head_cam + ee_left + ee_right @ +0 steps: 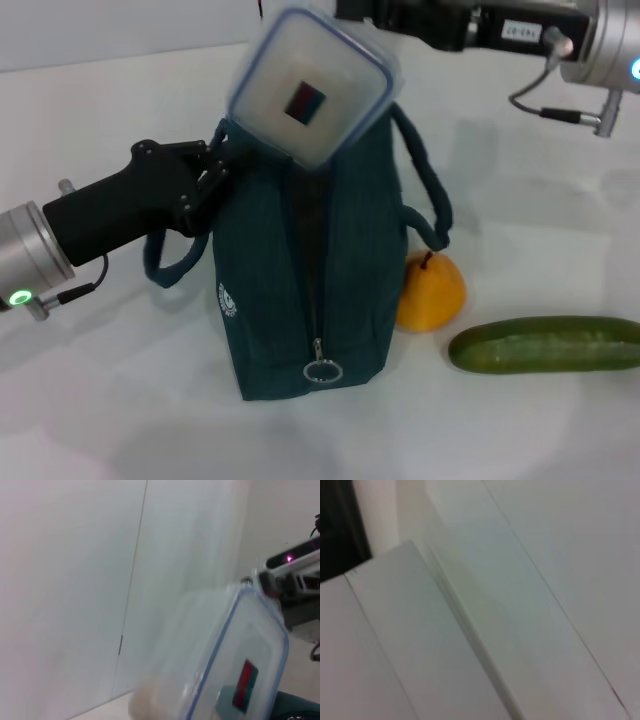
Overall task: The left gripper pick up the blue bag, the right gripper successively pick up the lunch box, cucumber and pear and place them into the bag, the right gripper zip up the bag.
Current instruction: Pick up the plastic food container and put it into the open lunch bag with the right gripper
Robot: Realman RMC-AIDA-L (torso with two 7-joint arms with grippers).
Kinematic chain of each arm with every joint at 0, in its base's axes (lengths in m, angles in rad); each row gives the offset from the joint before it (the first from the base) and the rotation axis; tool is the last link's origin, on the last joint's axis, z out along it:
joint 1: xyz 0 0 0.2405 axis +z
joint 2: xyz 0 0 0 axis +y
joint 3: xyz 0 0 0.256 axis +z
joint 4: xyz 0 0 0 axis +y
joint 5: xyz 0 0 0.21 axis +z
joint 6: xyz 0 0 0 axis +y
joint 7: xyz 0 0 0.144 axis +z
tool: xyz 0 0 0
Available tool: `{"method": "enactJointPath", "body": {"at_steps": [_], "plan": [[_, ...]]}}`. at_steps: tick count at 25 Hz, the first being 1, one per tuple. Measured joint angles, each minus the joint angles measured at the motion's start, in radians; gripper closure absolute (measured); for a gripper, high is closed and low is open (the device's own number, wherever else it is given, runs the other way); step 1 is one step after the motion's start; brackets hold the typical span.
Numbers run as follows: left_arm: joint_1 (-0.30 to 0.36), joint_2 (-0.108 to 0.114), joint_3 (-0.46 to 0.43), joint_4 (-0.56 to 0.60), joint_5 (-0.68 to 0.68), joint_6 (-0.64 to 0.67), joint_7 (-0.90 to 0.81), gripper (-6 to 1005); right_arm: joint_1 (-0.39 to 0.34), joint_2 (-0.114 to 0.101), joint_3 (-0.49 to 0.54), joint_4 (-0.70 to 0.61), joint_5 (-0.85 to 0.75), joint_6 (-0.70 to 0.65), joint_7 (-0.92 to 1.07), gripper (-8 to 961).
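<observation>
The blue bag [280, 290] stands upright on the white table with its zip open down the front. My left gripper [222, 160] is shut on the bag's top edge at its left side. The lunch box [310, 85] is tilted, its lower end above the bag's mouth and its blue-rimmed lid facing me; it also shows in the left wrist view [235, 670]. My right gripper [360, 12] is at the picture's top edge, right by the box's upper corner. The pear [432, 292] lies against the bag's right side. The cucumber [545, 345] lies to the right of the pear.
The bag's zipper ring pull [322, 372] hangs near its bottom. One loop handle [425, 190] hangs over the pear, the other [165, 265] under my left arm. A white wall [120, 30] runs behind the table. The right wrist view shows white panels and a dark area at the top left.
</observation>
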Motion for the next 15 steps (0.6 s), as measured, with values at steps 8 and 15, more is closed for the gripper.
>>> {"method": "enactJointPath", "body": {"at_steps": [8,15], "plan": [[-0.005,0.001,0.000,0.000,-0.009,-0.012,0.000,952,0.004,0.006,-0.013,-0.011,-0.162,0.063,-0.006,810],[-0.007,0.002,0.002,0.000,-0.009,-0.023,0.000,952,0.023,0.032,-0.035,-0.071,-0.254,0.080,0.015,805]]}}
